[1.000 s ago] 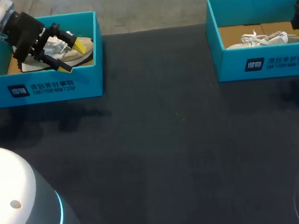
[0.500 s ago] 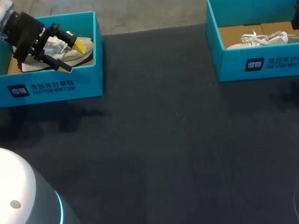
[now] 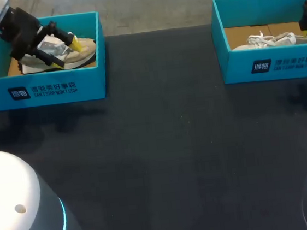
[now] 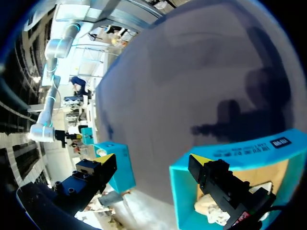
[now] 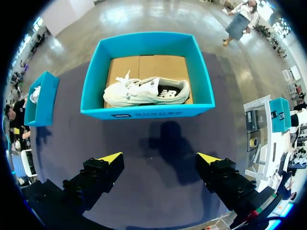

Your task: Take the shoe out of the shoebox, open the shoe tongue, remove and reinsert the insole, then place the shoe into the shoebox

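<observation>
Upper left: my left gripper [image 3: 65, 54], released, hangs over the shoe [image 3: 84, 54] lying left-right in its shoebox [image 3: 57, 88].

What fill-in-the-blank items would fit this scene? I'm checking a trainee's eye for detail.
1. The table holds ____ shoeboxes.
2. The left gripper, fingers open, is over the beige shoe in the ____ shoebox.
3. The right gripper, fingers ____, hovers above the table in front of the right shoebox.
4. The white shoe lies ____ the right shoebox.
Missing words: two; left; open; inside.
</observation>
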`<action>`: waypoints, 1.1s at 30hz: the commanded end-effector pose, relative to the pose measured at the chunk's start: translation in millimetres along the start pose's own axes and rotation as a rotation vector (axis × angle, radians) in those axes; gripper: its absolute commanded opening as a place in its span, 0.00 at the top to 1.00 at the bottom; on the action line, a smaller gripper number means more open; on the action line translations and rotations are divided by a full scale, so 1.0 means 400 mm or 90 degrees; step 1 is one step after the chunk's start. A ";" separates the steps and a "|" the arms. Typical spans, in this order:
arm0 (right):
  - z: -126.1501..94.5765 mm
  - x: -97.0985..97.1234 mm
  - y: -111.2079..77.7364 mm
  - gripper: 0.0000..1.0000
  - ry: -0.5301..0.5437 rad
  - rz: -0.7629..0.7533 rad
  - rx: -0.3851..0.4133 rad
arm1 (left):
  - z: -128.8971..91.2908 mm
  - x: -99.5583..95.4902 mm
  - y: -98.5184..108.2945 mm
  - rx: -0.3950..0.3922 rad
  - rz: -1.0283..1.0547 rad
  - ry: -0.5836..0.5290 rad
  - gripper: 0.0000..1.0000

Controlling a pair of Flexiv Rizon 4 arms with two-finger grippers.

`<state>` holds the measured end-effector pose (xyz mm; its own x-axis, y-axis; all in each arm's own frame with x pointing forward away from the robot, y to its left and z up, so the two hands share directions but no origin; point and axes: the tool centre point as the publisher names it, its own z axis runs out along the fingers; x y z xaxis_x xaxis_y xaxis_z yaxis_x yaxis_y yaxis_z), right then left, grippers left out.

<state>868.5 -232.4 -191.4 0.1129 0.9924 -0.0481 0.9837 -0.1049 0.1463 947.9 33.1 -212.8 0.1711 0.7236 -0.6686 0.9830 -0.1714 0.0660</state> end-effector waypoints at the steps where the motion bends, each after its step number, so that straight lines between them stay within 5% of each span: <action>1: 0.000 0.001 -0.003 0.00 0.000 0.000 -0.001 | -0.030 0.012 0.005 -0.004 -0.003 0.047 0.00; 8: 0.000 0.001 -0.003 0.00 0.000 0.000 -0.001 | -0.078 0.069 0.042 -0.008 -0.023 0.113 0.00; 33: 0.000 0.001 -0.003 0.00 0.000 0.000 -0.001 | -0.078 0.069 0.042 -0.008 -0.023 0.113 0.00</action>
<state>868.5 -232.4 -191.4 0.1130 0.9924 -0.0482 0.9837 -0.1049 0.1462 970.9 70.8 -207.8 0.1426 0.8344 -0.5325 0.9895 -0.1340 0.0550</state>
